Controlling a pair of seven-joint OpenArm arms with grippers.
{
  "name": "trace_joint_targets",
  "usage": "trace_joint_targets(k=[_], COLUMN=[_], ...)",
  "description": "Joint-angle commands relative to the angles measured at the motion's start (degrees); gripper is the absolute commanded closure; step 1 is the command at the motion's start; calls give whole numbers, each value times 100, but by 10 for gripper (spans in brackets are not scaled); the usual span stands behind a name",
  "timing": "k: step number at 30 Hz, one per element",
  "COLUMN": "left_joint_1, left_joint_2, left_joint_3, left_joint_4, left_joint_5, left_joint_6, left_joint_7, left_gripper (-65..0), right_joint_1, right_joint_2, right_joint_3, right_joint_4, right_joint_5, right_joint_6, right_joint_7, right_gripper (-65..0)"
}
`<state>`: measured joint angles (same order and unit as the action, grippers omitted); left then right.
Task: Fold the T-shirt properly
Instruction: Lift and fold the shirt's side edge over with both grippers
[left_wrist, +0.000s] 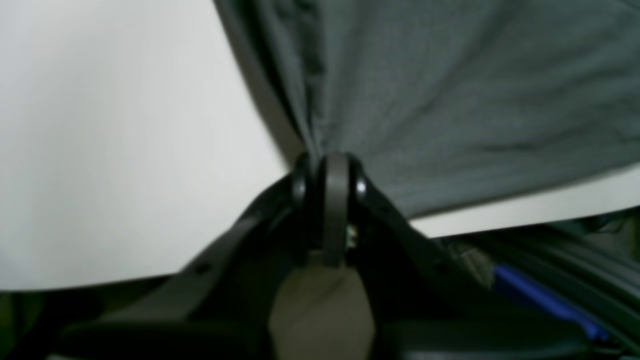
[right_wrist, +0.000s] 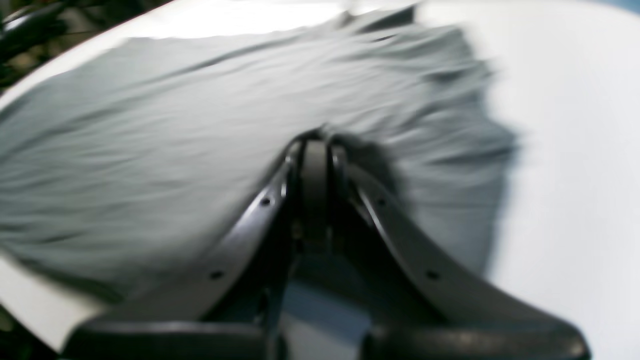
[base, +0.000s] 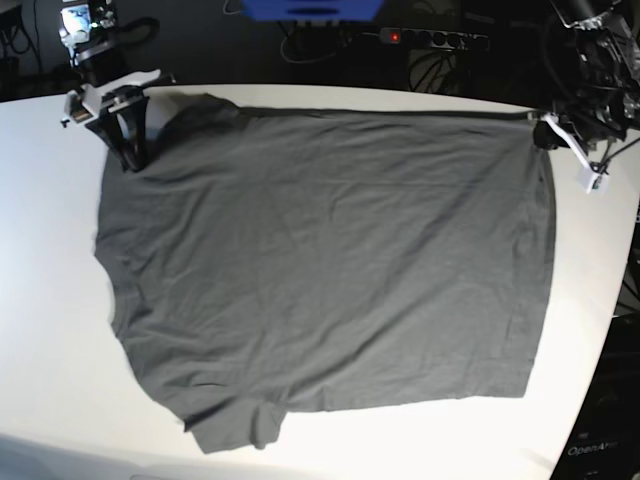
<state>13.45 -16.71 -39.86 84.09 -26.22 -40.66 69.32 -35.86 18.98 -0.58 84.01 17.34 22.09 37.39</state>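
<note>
Left gripper (left_wrist: 327, 167): jaws pinched on a hem corner of the plain dark grey short-sleeved T-shirt (base: 330, 260), at two o'clock in my base view. Right gripper (right_wrist: 316, 142): pinched on the sleeve-and-shoulder cloth at ten o'clock. Garment: spread nearly flat across the white round-edged table (base: 50, 300), collar side toward nine o'clock, hem toward three, far edge pulled taut between my two grips. Step in hand, as I judge it: first lengthwise fold. Next move calls for lifting both corners together and carrying the far edge toward six o'clock, evenly.
</note>
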Motion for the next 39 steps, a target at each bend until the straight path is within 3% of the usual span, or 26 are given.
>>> trace_joint_targets(k=[1,12,27,39], left_joint_1=[31,-558,-1640,-2238], left_joint_2=[-65,-171,14,40], left_joint_3=[-10,-10,-19,-19], left_joint_4=[26,-1,-18,-18], left_joint_5=[393,393,402,402], left_joint_6=[66,66,66,66], left_joint_7=[325,396,404,818], left_gripper=[-26,-26,-25,-25], right_joint_1=[30,337,1137,1577], right_joint_2=[67,84,172,286], right_joint_3=[106,528,537,519], right_joint_4=[87,78,78,78], right_joint_5=[63,63,63,55], right_joint_6=[20,29,38,38], right_joint_7=[81,-130,-1053,-1633], right_gripper=[-7,-7,-7,-7])
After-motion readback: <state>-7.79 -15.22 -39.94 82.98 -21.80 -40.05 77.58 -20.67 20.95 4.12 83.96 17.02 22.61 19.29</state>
